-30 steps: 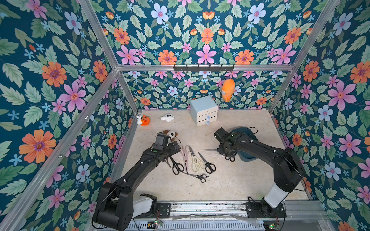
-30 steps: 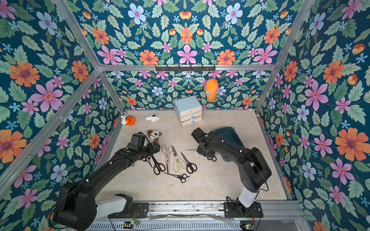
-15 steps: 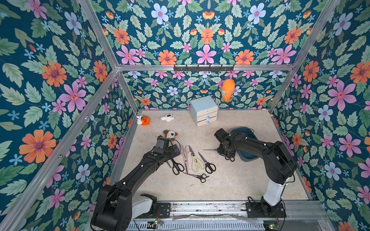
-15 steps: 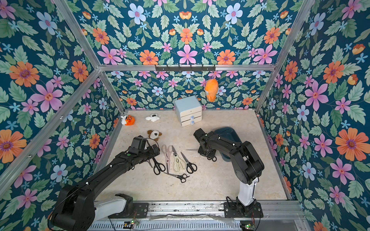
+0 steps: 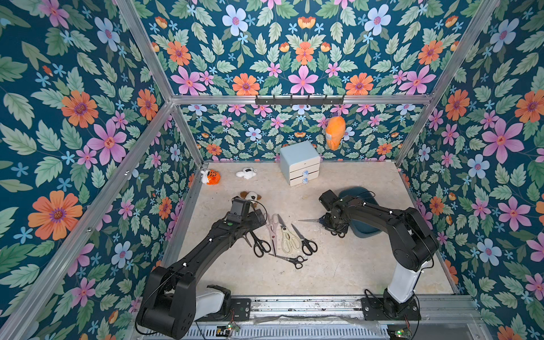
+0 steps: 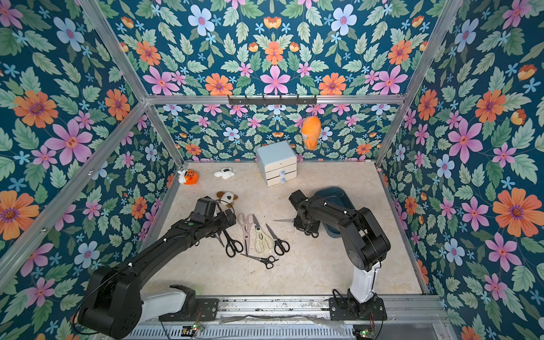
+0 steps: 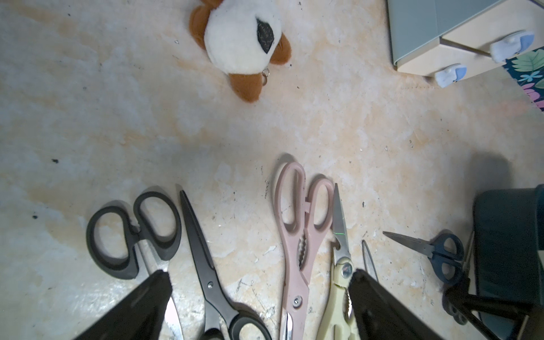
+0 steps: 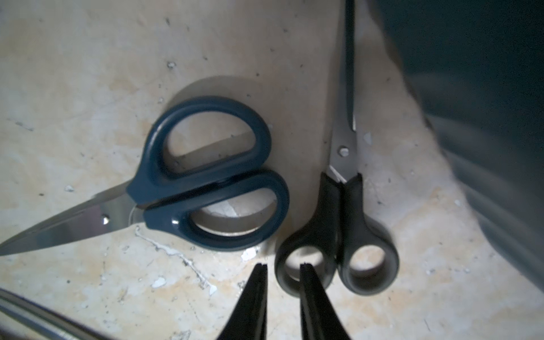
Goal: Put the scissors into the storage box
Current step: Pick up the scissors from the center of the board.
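Several scissors lie mid-table: a black pair [image 5: 260, 245], a pink pair [image 5: 272, 232], cream shears [image 5: 287, 240], another black pair [image 5: 306, 245] and a small black pair [image 5: 290, 259]. My left gripper [image 7: 260, 273] hangs wide open above the all-black pair [image 7: 203, 265] and the pink pair [image 7: 297, 223]. My right gripper [image 8: 282, 265] points down beside the storage box [image 5: 363, 229]. Its jaws stand a narrow gap apart, astride one handle ring of small black scissors [image 8: 341, 235]. Dark blue scissors [image 8: 206, 176] lie next to them. The box's inside is mostly hidden by the arm.
A pale blue drawer cabinet [image 5: 298, 159] stands at the back. A plush dog [image 5: 250, 195] lies just beyond the left gripper. An orange toy [image 5: 212, 176] and a white toy [image 5: 245, 173] sit at the back left. An orange plush [image 5: 335, 132] hangs on the back wall.
The right arm's elbow has swung inward while its gripper stayed over the scissors by the box. The left gripper drew back slightly, uncovering the plush dog.
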`<action>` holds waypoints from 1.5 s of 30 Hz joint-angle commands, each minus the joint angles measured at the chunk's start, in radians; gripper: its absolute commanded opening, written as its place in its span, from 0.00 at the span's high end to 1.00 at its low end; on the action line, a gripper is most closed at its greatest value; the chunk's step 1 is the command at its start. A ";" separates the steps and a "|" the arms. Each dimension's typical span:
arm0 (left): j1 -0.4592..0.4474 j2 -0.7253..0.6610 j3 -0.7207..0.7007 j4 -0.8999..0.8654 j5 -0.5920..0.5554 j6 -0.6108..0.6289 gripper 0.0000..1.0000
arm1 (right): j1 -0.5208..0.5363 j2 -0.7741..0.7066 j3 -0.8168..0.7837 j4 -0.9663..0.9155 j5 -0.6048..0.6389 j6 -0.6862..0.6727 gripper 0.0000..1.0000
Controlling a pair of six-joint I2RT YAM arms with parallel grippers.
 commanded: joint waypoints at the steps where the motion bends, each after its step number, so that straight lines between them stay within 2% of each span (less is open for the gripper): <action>1: -0.001 -0.016 -0.005 -0.011 -0.015 -0.003 0.01 | -0.001 0.011 0.005 0.001 0.012 -0.019 0.77; 12: -0.002 -0.081 -0.068 -0.021 -0.022 -0.031 0.01 | -0.014 0.018 -0.068 0.062 -0.003 -0.014 0.79; 15: -0.003 -0.093 -0.069 -0.027 -0.033 -0.030 0.01 | -0.013 0.020 -0.089 0.078 -0.006 -0.009 0.86; 23: -0.003 -0.115 -0.079 -0.040 -0.037 -0.032 0.01 | -0.014 0.013 -0.121 0.099 -0.009 -0.002 0.91; 25: -0.002 -0.126 -0.088 -0.040 -0.038 -0.036 0.01 | -0.014 0.004 -0.119 0.093 -0.009 -0.003 0.98; 33: -0.002 -0.129 -0.105 -0.021 -0.030 -0.030 0.01 | 0.024 -0.110 -0.094 0.010 0.018 -0.006 1.00; 45: -0.003 -0.022 -0.045 0.032 0.043 0.027 0.01 | 0.137 -0.326 -0.056 -0.096 0.043 0.036 1.00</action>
